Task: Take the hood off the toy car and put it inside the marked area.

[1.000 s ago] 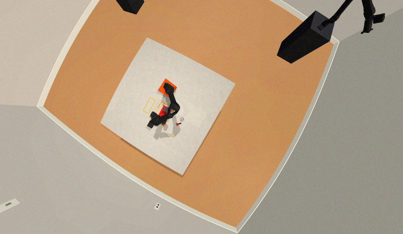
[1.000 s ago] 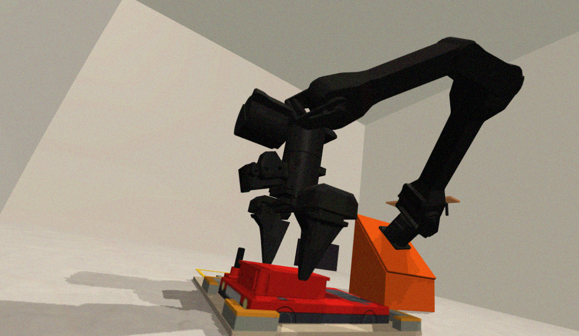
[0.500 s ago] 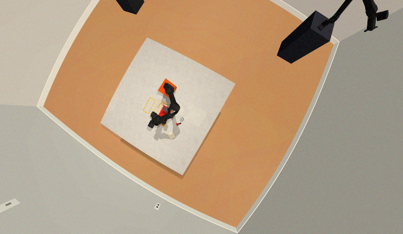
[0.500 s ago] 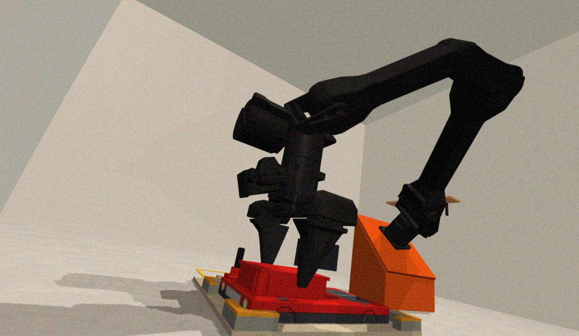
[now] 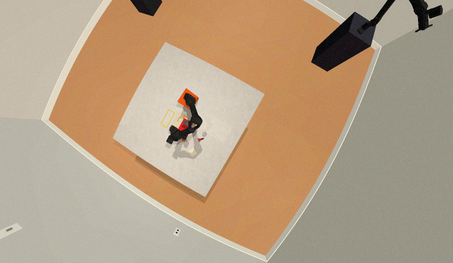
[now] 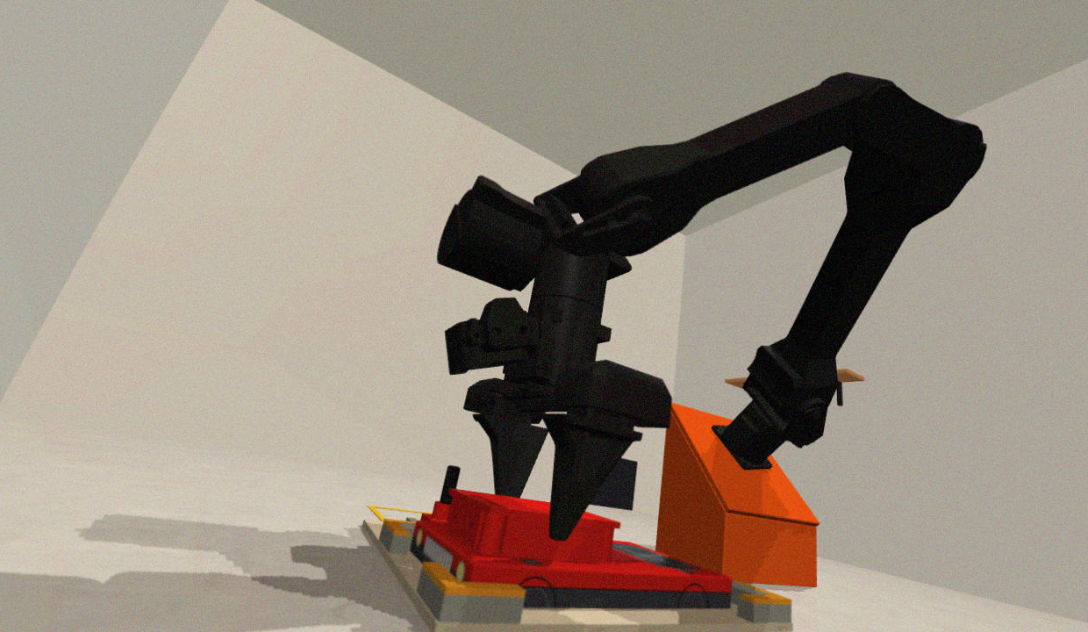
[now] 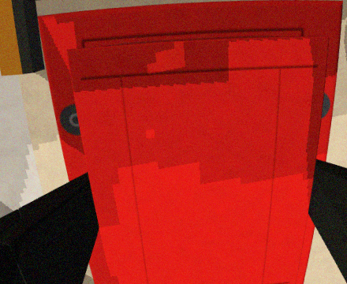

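Note:
The red toy car (image 6: 649,579) sits on a flat fixture board (image 6: 468,603) with grey and yellow corner blocks. Its red hood (image 6: 500,519) (image 7: 201,158) (image 5: 182,127) is seated on the car and fills the wrist view. My gripper (image 6: 538,517) (image 7: 200,176) is down over the hood, with one black finger against each long side of it. The marked area is a yellow outlined rectangle (image 5: 164,117) on the table to the left of the car; a corner of its outline (image 6: 390,509) shows behind the car in the exterior view.
The arm's orange base block (image 6: 728,511) (image 5: 182,96) stands just behind the car. A small red piece (image 5: 200,138), a small round white part (image 5: 204,133) and a beige square (image 5: 192,151) lie on the table to the right of the car.

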Tool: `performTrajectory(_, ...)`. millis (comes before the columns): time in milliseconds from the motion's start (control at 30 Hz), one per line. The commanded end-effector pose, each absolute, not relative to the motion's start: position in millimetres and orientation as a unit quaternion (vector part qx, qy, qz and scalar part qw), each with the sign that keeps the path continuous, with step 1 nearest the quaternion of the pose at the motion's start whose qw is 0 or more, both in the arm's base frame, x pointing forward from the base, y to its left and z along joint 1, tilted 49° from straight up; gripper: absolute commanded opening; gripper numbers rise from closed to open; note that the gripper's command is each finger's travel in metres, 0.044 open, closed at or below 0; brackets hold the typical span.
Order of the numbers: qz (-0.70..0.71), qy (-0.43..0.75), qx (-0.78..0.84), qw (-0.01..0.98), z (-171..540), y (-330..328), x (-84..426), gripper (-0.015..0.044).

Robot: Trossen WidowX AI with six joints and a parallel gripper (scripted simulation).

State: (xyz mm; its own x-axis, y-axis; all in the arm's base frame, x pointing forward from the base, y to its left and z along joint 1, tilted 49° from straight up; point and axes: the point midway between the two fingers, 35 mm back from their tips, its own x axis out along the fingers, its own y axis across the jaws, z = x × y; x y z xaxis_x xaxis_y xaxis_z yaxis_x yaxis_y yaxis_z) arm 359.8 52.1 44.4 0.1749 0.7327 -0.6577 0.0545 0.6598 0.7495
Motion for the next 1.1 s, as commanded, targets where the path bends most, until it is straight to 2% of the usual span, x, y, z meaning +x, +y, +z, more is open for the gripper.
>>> performTrajectory(0, 0.245, 0.594, 0.330, 0.692, 44, 52, 360, 0.0282)
performTrajectory(33, 0.245, 0.594, 0.330, 0.692, 44, 52, 360, 0.0275)
performTrajectory(367, 0.245, 0.594, 0.330, 0.692, 47, 49, 359, 0.0012)
performTrajectory(400, 0.245, 0.594, 0.330, 0.692, 48, 48, 359, 0.0000)
performTrajectory(1067, 0.245, 0.594, 0.330, 0.691, 56, 38, 357, 0.0000)
